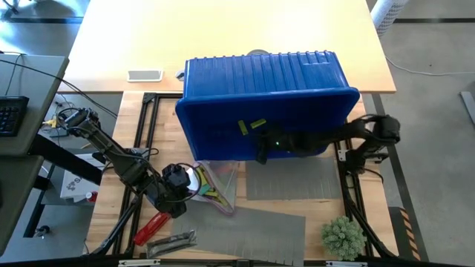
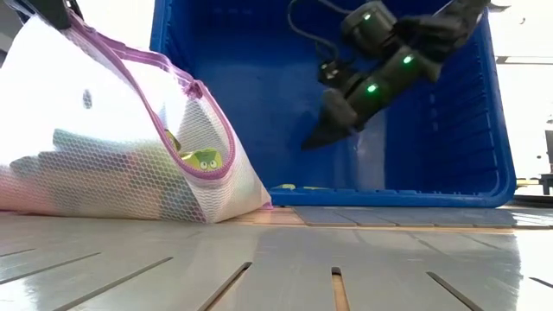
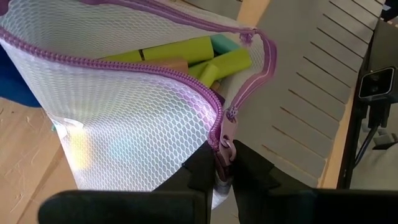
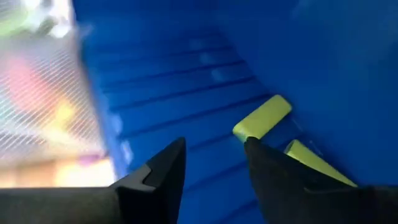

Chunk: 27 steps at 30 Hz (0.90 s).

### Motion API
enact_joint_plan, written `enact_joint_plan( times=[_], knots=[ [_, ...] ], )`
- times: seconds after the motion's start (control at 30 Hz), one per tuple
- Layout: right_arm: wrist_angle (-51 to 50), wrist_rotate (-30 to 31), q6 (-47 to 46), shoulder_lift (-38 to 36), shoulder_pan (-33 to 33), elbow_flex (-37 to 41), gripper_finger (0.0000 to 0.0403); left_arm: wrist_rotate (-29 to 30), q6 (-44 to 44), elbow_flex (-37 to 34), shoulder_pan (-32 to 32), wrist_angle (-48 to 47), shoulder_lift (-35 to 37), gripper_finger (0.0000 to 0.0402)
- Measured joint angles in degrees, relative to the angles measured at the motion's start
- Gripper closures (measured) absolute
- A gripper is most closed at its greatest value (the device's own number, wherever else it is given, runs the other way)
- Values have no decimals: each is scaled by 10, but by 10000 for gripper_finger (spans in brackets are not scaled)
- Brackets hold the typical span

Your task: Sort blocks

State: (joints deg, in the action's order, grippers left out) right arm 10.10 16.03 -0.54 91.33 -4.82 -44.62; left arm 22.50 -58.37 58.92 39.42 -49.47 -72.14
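Pale wooden worktop (image 1: 111, 222) carries everything, with ribbed grey mats (image 1: 252, 230) laid over its near part. Biggest on it is a blue bin (image 1: 267, 96) tipped on its side. Beside its mouth sits a white mesh bag (image 2: 112, 147) with a purple zipper (image 3: 214, 109), stuffed with lime, teal and tan blocks (image 3: 180, 53). Two more lime blocks (image 4: 264, 118) lie on the bin's blue wall. Reaching into the bin, the right end effector (image 4: 214, 158) hovers released, fingers apart, neither fingertip touching a lime block. At the bag's edge, the left end effector (image 3: 225, 165) is clenched on the zipper's end. A red tool (image 1: 151, 227) rests near the front edge
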Motion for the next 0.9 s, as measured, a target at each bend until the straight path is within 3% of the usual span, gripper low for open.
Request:
enact_joint_plan(
  times=[0.1, 0.23, 0.6, 0.73, 0.9],
  knots=[
    [52, 15, -46, 38, -19, -11, 241, 0, 0, 0, 0, 0, 0, 378],
    [69, 98, -109, 99, -37, -45, 226, 0, 0, 0, 0, 0, 0, 378],
    [55, 94, -175, 208, -55, -142, 187, 0, 0, 0, 0, 0, 0, 378],
    [25, 134, -191, 237, -59, -161, 187, 0, 0, 0, 0, 0, 0, 378],
    [39, 111, -202, 268, -63, -166, 192, 0, 0, 0, 0, 0, 0, 378]
  ],
)
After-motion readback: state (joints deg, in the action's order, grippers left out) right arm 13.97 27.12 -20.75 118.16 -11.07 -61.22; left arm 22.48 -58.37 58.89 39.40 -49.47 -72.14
